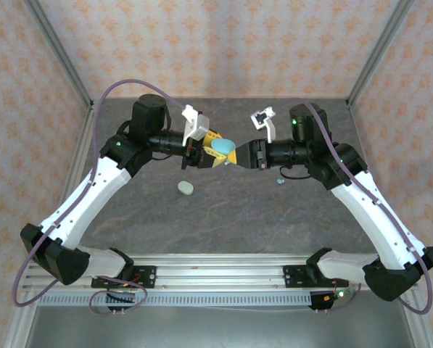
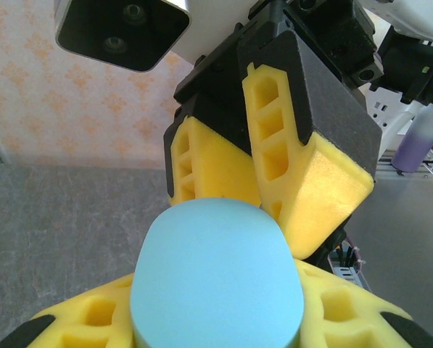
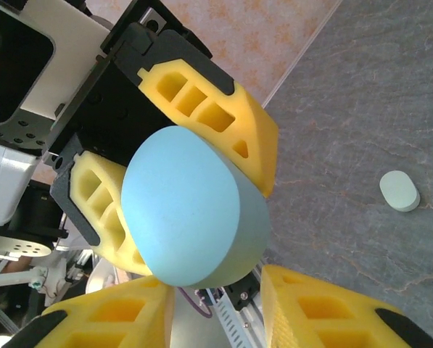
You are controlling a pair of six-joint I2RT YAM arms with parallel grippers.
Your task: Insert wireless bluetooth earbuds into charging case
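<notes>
L gripper (image 2: 216,322) is pinching the blue case (image 3: 187,206) across its sides, mid-air over the table (image 1: 223,225), between the two arms. R gripper (image 3: 220,308) is nose-to-nose w/ it. Its jaws are apart and the case edge sits right at the gap, but I can't tell if the fingers actually touch, so R state = unknown. Case looks closed; no seam or raised lid visible from either wrist cam.

Buds: none in either gripper. Small teal speck (image 1: 279,181) on the table by the R forearm is prob one bud, too small to be sure. Mint oval (image 1: 186,188) lies on the table on the L side, well apart from the held case. It looks more like a 2nd case than a bud.

Best guess at step: R is going for the lid, so early in the task.

Risks:
- Smooth rounded shell: if R pulls off-axis, case twists or pops out of L's pinch and drops.
- R bites both halves instead of lid only: lid won't open and the arms fight each other.
- Fingertips v. close: any overshoot means a finger-on-finger hit.
- A dropped case could knock the teal speck away.
- Buds are tiny, so the later pick has little margin.
</notes>
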